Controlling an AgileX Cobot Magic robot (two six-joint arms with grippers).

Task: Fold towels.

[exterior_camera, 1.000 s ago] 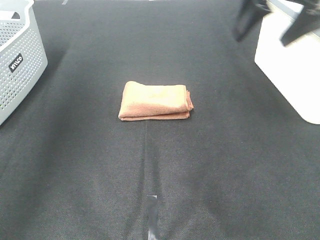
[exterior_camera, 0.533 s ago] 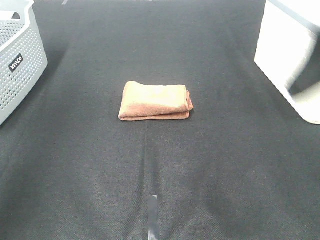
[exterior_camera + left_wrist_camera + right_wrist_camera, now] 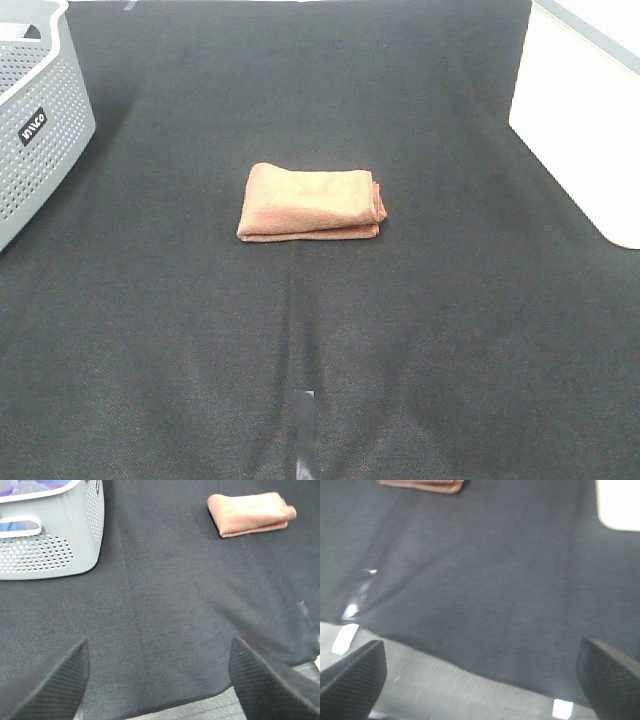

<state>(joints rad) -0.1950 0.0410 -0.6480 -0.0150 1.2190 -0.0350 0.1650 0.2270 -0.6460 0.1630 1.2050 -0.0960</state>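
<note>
The rust-brown towel point(image 3: 311, 204) lies folded into a compact stack in the middle of the black-covered tabletop point(image 3: 420, 340), touched by nothing. A grey perforated basket point(image 3: 40, 120) stands well off to its left, a white box point(image 3: 585, 130) well off to its right. The left tool point(image 3: 159, 680) and right tool point(image 3: 480, 677) both hang wide open and empty, clear of the towel.

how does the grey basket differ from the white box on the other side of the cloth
The grey perforated plastic basket stands at the left edge of the black cloth-covered table; the plain white box stands at the right edge. The basket's walls are dotted with holes and carry a small black label; the box's faces are smooth and bare. Both stand apart from the folded rust-brown towel between them.
</note>
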